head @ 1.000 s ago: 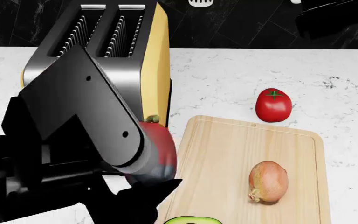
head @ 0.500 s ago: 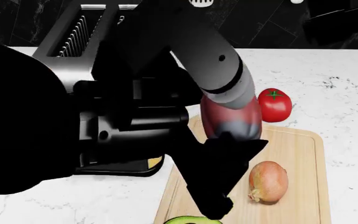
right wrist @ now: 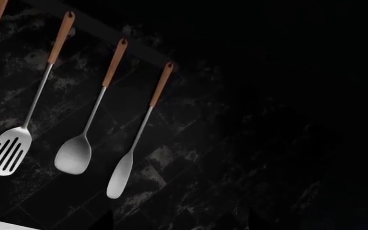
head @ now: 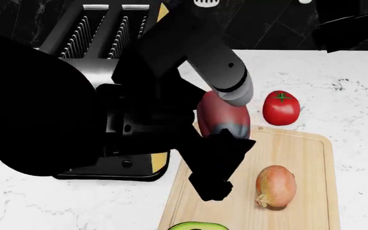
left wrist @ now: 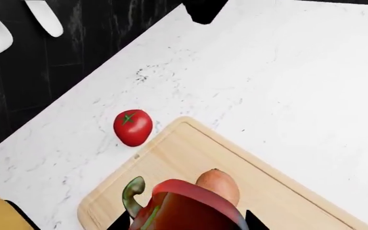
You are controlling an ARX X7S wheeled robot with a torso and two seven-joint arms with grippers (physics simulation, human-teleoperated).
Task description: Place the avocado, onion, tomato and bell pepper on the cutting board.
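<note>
- White marble counter (head: 337, 72) runs under a black tiled wall (right wrist: 248, 143), where a slotted turner (right wrist: 4, 151), a spoon (right wrist: 73, 154) and a spatula (right wrist: 119, 175) hang from a rail.
- Left arm (head: 197, 52) fills much of the head view, a big dark mass reaching across to the board.
- Toaster (head: 101, 28), steel with yellow sides, stands at the counter's back left, partly hidden by that arm.
- Board (head: 299, 158) lies right of the toaster, on the counter.
- Left gripper (head: 225, 129) is clamped on the pepper (head: 221, 115), held in the air above the board's far left corner.
- Onion (head: 275, 187) lies on the board, near its middle.
- Avocado (head: 197, 226) shows only as a sliver at the board's near edge.
- Tomato (head: 281, 108) sits on the counter just beyond the board's far edge.
- Right gripper: its fingers do not show, so I cannot tell its state.
</note>
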